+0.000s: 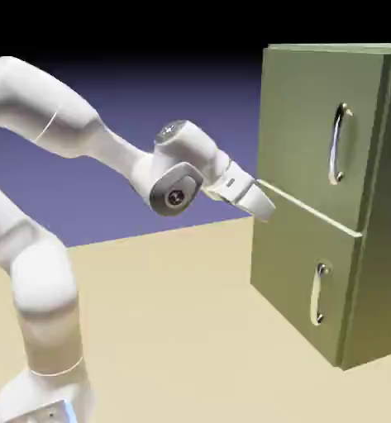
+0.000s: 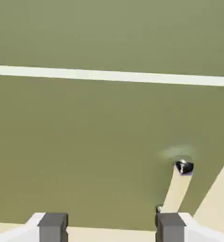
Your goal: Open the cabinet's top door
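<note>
Item: cabinet (image 1: 314,206), upright on surface (image 1: 174,330); top door (image 1: 314,124) closed, bar handle (image 1: 339,144) untouched. My gripper (image 1: 264,206): jaws spread, empty, near the seam between doors, below that handle. Progress: approach only; grasp and pull remain

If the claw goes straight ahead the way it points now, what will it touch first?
Probably the cabinet front: the open claw faces flat green panel just below the seam, likely the lower door, well off the top door handle.

Open air before cabinet (image 1: 314,206) front
</note>
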Robot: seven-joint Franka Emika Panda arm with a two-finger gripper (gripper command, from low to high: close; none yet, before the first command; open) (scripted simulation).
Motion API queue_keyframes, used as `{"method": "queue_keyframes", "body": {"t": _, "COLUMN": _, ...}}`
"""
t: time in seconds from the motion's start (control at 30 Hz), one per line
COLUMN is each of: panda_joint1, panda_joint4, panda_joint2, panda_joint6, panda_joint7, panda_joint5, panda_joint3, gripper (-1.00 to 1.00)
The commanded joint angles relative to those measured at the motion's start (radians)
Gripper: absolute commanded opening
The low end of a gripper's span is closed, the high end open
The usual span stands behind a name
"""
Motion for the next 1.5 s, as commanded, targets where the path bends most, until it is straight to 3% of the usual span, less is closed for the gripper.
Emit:
{"method": "queue_keyframes", "body": {"t": 0.0, "panda_joint1": 0.014, "panda_joint4": 0.009, "panda_joint2": -0.003, "panda_joint6": -0.002, "panda_joint7": -0.013, "panda_joint5": -0.044, "panda_joint3": -0.015, "gripper": 0.0}}
{"method": "queue_keyframes", "body": {"t": 1.47, "panda_joint1": 0.638, "panda_joint4": 0.385, "panda_joint2": -0.153, "panda_joint6": -0.079, "panda_joint7": -0.588, "panda_joint5": -1.957, "panda_joint3": -0.679, "gripper": 0.0}}
